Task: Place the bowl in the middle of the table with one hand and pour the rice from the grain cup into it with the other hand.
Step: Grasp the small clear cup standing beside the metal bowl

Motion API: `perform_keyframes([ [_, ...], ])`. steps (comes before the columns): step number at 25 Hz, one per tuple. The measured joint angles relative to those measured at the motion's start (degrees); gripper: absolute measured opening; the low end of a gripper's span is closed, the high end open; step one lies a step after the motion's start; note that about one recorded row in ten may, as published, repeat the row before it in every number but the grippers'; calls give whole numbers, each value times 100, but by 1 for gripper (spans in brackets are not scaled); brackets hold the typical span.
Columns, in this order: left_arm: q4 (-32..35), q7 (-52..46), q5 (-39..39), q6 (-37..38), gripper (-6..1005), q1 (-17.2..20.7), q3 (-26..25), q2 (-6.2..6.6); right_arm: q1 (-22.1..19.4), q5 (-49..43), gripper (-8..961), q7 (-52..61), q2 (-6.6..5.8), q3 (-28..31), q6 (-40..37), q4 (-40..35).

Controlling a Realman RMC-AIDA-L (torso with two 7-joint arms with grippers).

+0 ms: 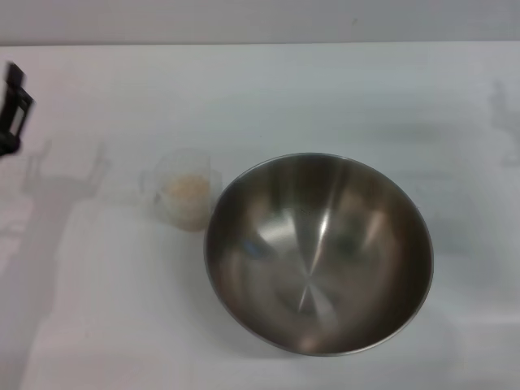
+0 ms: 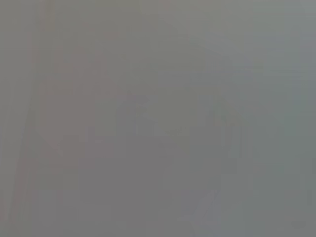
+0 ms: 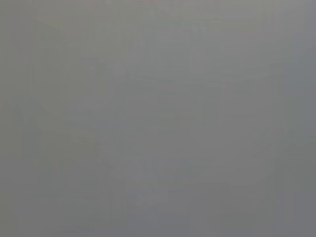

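Note:
A large steel bowl (image 1: 318,253) rests on the white table (image 1: 97,325), right of centre and near the front, with nothing inside it. Just to its left stands the clear grain cup (image 1: 186,193), upright, with pale rice (image 1: 184,192) in it and its handle toward the left. My left gripper (image 1: 14,110) shows only as a dark part at the far left edge, well away from the cup. The right gripper is out of the head view. Both wrist views show only plain grey surface.
The table's far edge (image 1: 260,43) runs along the top of the head view against a grey wall. Faint arm shadows lie on the tabletop at the left (image 1: 57,187) and at the far right (image 1: 504,106).

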Motion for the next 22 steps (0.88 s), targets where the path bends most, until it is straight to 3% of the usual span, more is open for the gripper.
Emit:
perform_keyframes([
  [1, 14, 33, 1, 20, 833, 78, 280, 2, 5, -4, 435, -4, -4, 11, 8, 125],
  [11, 106, 0, 0, 50, 833, 367, 1395, 16, 166, -112, 435, -31, -25, -68, 28, 260],
  [22, 87, 10, -3, -562, 833, 418, 1989, -4, 315, -126, 435, -369, -27, -145, 166, 246],
])
